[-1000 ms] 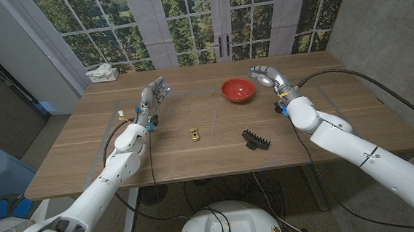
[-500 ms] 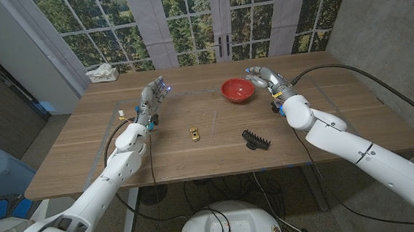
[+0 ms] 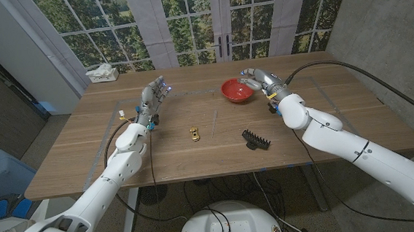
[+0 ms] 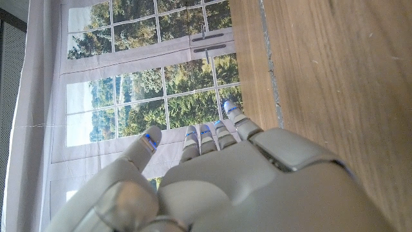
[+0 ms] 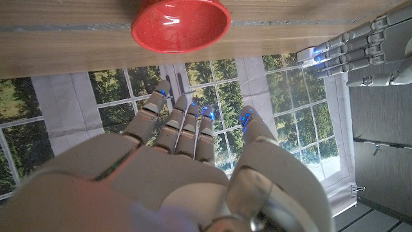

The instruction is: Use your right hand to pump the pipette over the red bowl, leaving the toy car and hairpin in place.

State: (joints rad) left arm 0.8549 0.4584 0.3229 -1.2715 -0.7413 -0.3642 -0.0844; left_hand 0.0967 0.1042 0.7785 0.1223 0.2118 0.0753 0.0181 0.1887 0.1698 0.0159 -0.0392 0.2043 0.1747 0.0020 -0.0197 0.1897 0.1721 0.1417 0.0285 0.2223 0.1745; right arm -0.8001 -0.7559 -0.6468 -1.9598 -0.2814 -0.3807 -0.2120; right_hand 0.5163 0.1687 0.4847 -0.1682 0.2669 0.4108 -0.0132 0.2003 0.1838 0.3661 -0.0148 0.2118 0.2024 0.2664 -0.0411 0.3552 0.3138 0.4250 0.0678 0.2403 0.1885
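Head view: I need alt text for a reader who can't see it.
The robot's right hand hovers at the far-right rim of a red bowl on a wooden table, while its left hand is raised with fingers apart and holds nothing. A yellow toy car and a black hairpin lie nearer the robot.

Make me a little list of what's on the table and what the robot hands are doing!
bowl: red bowl, far side of table
car: yellow toy car, near the middle
hairpin: black hairpin, nearer the front edge than the bowl
pipette: thin, faint, lying between car and bowl
right robot hand: beside the bowl's rim, holding nothing
left robot hand: fingers apart, holding nothing
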